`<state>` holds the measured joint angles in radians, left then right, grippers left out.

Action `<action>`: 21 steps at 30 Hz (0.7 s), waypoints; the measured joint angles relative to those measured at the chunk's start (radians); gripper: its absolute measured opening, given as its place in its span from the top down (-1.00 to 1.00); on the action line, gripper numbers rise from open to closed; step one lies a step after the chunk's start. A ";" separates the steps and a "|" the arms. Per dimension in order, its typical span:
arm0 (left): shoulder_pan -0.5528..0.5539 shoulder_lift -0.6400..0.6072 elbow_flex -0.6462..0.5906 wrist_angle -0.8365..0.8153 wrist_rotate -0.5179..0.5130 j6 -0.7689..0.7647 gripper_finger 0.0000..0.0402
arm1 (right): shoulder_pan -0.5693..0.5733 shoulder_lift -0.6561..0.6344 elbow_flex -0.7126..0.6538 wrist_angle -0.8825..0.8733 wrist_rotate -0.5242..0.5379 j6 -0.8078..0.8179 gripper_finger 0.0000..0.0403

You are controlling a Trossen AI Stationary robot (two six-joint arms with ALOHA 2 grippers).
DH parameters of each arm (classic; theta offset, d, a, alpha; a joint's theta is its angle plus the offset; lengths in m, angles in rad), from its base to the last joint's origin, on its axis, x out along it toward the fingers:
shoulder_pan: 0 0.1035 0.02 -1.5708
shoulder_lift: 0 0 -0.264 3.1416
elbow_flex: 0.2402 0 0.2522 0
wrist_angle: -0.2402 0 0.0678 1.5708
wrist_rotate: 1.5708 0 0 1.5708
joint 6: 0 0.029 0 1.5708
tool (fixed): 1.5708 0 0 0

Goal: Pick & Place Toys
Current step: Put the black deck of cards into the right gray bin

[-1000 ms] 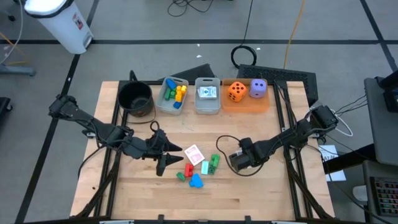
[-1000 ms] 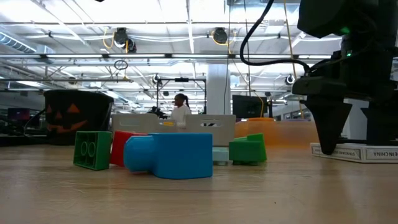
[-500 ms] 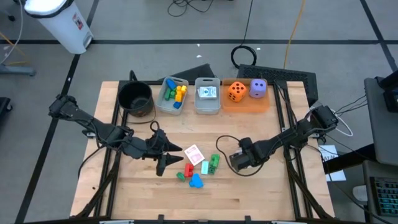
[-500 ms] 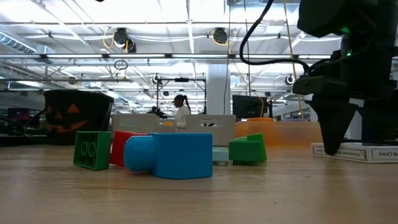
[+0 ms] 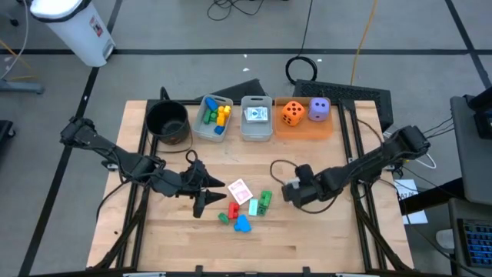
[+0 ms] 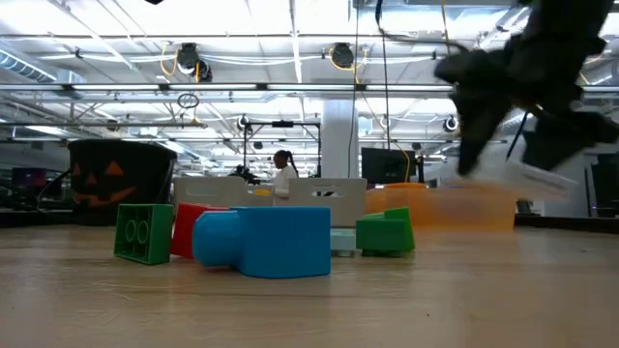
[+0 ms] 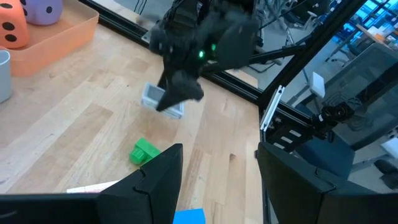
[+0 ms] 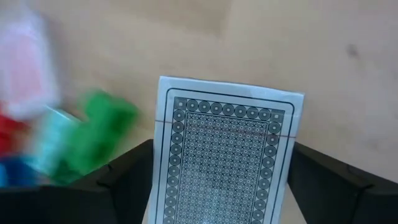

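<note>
Right hand [image 5: 290, 191] grips a grey-backed card deck [image 8: 225, 157] between its fingers, above the table [image 5: 307, 238].

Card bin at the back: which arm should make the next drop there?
Right. The right gripper already holds a card off the table; the left gripper hovers open and empty by the blocks.

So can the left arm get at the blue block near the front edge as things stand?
Probably yes. The left gripper is open and empty, just beside the blue block, with red and green blocks between. The right gripper, holding a card deck, is off to the other side.
</note>
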<state>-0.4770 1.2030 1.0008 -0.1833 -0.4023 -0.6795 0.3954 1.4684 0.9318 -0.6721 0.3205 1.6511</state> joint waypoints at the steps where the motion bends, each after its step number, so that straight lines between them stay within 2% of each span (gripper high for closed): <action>1: 0.000 0.000 0.000 0.000 0.000 0.001 -0.08 | -0.003 -0.021 0.000 0.020 0.033 0.004 -0.51; 7: 0.008 0.001 0.000 0.005 -0.002 0.019 -0.08 | -0.037 -0.160 0.000 0.205 0.239 -0.030 -0.51; 11: 0.019 0.014 0.001 0.019 -0.031 0.080 -0.08 | -0.079 -0.220 0.000 0.441 0.331 -0.158 -0.51; 16: 0.036 0.065 0.002 0.074 -0.096 0.213 -0.08 | -0.137 -0.224 0.000 0.799 0.334 -0.361 -0.51; 21: 0.064 0.130 0.001 0.194 -0.149 0.338 -0.08 | -0.186 -0.179 0.000 1.057 0.332 -0.441 -0.51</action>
<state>-0.4132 1.3334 1.0019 0.0109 -0.5511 -0.3413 0.2093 1.2890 0.9318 0.3845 0.6526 1.2096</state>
